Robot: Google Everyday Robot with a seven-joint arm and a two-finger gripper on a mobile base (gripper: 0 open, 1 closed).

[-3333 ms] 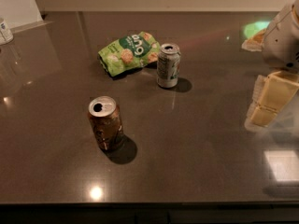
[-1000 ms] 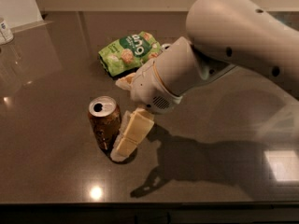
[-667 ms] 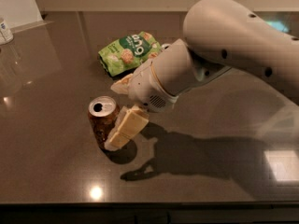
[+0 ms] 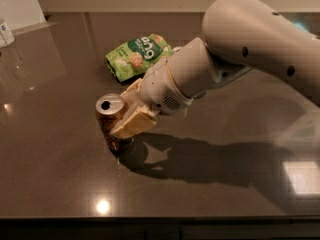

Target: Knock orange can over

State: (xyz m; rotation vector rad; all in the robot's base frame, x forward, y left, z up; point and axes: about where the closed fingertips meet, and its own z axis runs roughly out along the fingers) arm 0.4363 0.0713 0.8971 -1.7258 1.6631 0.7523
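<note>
The orange can (image 4: 111, 121) stands on the dark table (image 4: 55, 174), left of centre, its silver top with the mouth hole facing up. It looks slightly tilted to the left. My gripper (image 4: 131, 115) reaches in from the right on the white arm (image 4: 240, 49). Its cream fingers (image 4: 134, 123) press against the can's right side, near the top. The silver-and-green can is hidden behind the arm.
A green snack bag (image 4: 137, 55) lies behind the can, partly behind my arm. A white object (image 4: 6, 33) stands at the far left edge. The table's front edge (image 4: 160, 219) runs along the bottom.
My gripper has moved left from beside the can until its fingers touch the can's upper right side. The can still stands, perhaps leaning a little left.
</note>
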